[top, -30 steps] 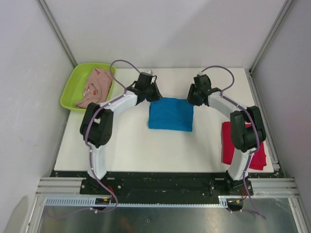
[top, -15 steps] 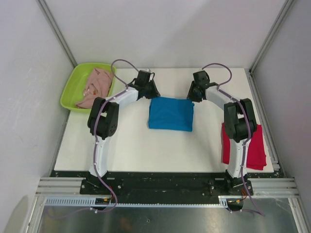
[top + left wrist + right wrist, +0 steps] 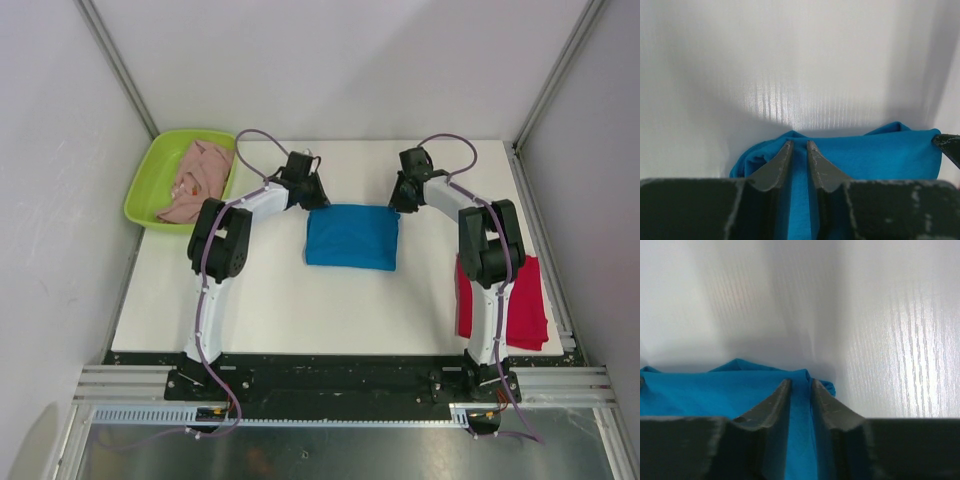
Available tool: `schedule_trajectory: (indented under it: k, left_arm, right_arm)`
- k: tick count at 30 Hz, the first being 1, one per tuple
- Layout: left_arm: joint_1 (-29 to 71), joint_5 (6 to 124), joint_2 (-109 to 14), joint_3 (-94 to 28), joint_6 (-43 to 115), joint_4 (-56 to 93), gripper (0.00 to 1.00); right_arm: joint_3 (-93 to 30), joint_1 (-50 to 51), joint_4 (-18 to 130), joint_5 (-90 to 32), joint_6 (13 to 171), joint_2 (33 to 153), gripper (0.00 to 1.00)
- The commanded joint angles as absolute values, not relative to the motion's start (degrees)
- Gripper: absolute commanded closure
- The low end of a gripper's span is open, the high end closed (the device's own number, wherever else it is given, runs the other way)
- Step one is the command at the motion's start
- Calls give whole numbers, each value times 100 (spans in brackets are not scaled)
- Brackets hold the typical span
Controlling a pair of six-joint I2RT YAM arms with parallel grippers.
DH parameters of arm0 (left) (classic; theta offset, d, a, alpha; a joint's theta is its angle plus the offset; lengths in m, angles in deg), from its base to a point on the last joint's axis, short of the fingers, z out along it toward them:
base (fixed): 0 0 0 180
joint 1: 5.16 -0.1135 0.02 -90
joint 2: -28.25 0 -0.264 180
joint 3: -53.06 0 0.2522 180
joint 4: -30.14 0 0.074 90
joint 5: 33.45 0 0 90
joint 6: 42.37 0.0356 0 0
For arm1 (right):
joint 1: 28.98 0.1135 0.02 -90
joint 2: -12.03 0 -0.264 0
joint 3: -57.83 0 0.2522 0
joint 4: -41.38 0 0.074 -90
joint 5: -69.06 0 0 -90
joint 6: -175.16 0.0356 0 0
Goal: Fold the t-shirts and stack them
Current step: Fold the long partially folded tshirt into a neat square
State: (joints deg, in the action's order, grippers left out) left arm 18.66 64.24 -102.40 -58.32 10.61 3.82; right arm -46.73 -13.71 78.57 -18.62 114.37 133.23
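Blue shirt (image 3: 350,236) lies mid-table, the left gripper (image 3: 313,197) pinching its 11 o'clock corner, the right gripper (image 3: 398,203), jaws nearly closed, astride its 1 o'clock corner, grip unclear, likely for folding nearward.

**Arm hardware, noted from above the table**

Left arm (image 3: 204,320) and right arm (image 3: 487,320): white shells on the long links, black housings at the joints. A thin purple cable (image 3: 250,131) loops off each wrist. Left gripper (image 3: 798,145) and right gripper (image 3: 801,382): dark grey wedge fingers (image 3: 774,169), tapering, scuffed pale along the edges. Black block behind them, possibly chipped paint.
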Motion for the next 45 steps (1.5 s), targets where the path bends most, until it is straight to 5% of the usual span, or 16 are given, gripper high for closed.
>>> schedule_trajectory:
  k: [1,5,15,28,35,45]
  left_arm:
    - [1829,6296,-10247,-5931,1155,394,79]
    - [1801,6280,-10265,-5925,1149,391,79]
    - [1767,6301,-10340,-5881,1184,396,80]
    - [1651,6801,-9926,-6335,1365,390,60]
    - [1685,7128,-9429,-6115,1350,390,50]
    - [2192,7585,-8773,-5282,1173,405,53]
  right_arm:
    - [-4658,-1375,7749,-1819,11334,13264,82]
    - [-4653,-1535,7797,-1755,11368,13297,99]
    - [-4783,-1715,7951,-1615,11309,13449,100]
    - [-4763,-1940,8140,-1894,11264,12822,45]
    - [-3982,-2203,8521,-1244,11725,11824,43]
    - [-2619,-2417,9213,-374,12228,10526,47]
